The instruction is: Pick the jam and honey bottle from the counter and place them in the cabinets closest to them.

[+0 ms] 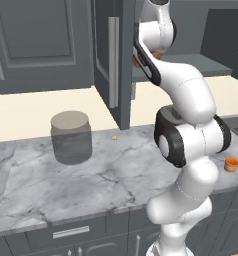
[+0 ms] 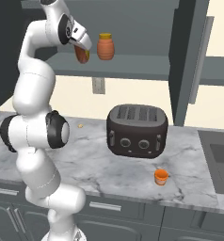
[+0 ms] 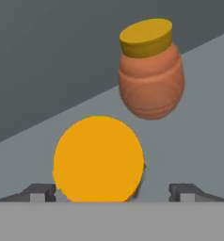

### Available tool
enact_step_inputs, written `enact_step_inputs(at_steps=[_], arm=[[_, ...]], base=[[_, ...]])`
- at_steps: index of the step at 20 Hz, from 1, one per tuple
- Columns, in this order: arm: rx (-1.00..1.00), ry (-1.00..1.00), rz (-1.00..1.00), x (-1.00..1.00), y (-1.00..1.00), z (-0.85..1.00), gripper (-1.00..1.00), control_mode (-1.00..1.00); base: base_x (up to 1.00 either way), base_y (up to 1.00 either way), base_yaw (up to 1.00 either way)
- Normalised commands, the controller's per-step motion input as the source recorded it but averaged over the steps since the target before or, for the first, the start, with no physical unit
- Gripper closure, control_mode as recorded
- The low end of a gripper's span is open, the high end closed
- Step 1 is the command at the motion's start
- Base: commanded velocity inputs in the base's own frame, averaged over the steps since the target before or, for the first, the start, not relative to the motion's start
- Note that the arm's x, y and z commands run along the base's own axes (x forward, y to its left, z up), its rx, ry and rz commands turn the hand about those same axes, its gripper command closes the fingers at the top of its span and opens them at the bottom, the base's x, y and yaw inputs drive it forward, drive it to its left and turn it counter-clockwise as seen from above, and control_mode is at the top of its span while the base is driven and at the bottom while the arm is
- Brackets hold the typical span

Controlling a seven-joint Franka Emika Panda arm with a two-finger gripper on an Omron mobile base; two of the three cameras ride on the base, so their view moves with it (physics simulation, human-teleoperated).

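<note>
The gripper [image 2: 82, 51] is reaching into the open cabinet [image 2: 132, 28] above the counter [image 2: 100, 169], and the honey bottle [image 3: 99, 159] is sitting right between its fingers [image 3: 38, 192], seen end-on in the hand view. The bottle's long axis is running straight along the gripper's line of sight, so its round yellow cap is facing the camera and covering the body. The finger tips are standing wide on either side of the cap; whether they are pressing the bottle cannot be told. In the right base view, a reddish-brown body with a yellow end is showing just under the hand, at the grey shelf [image 2: 132, 65]. Just beyond the gripper and to one side, a bulging orange pot [image 3: 150, 70] is standing apart from the bottle. A small orange cup is standing far below, on the counter in front of the toaster [image 2: 137, 131].
</note>
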Motion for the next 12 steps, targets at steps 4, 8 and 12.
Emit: enact_step_inputs(at_steps=[4, 8, 12], arm=[[0.0, -0.04, 0.01, -0.75, -0.16, 0.01, -1.0, -1.0], [-0.02, -0.07, 0.06, -0.99, -0.27, -0.05, -1.0, -1.0], [-0.07, -0.05, 0.09, -1.0, -0.33, -0.37, -1.0, -1.0]], base=[[0.0, 0.0, 0.0], [0.0, 0.0, 0.0], [0.0, 0.0, 0.0]])
